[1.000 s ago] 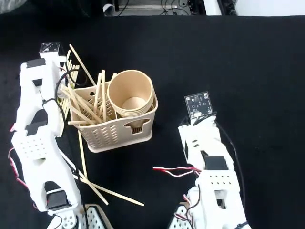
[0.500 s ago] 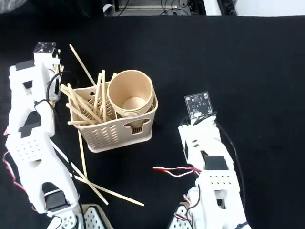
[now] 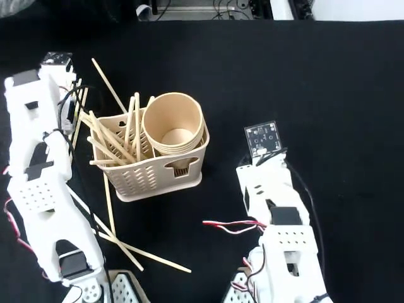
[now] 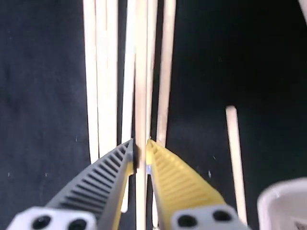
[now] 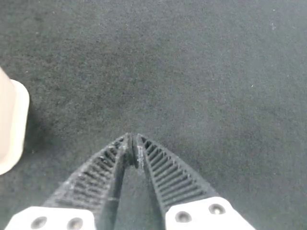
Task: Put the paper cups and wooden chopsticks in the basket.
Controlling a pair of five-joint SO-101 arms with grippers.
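Note:
A beige slotted basket (image 3: 158, 172) stands left of the table's middle. It holds stacked paper cups (image 3: 173, 123) and several wooden chopsticks (image 3: 117, 139) leaning outward. My left arm (image 3: 35, 126) is to the basket's left. Its gripper (image 4: 140, 147) is shut on a wooden chopstick (image 4: 140, 86), and more sticks (image 4: 100, 72) run alongside it; I cannot tell whether those are held. The same sticks (image 3: 79, 110) show between the arm and the basket. My right gripper (image 5: 130, 143) is shut and empty over bare cloth, to the right of the basket.
Loose chopsticks (image 3: 148, 254) lie crossed on the black cloth in front of the basket, and one (image 3: 108, 205) lies by its front left corner. A basket corner (image 4: 285, 203) and a basket edge (image 5: 12, 124) appear in the wrist views. The table's right half is bare black cloth.
My left arm has shifted left, away from the basket, and the sticks beside it moved along. The right arm has not moved.

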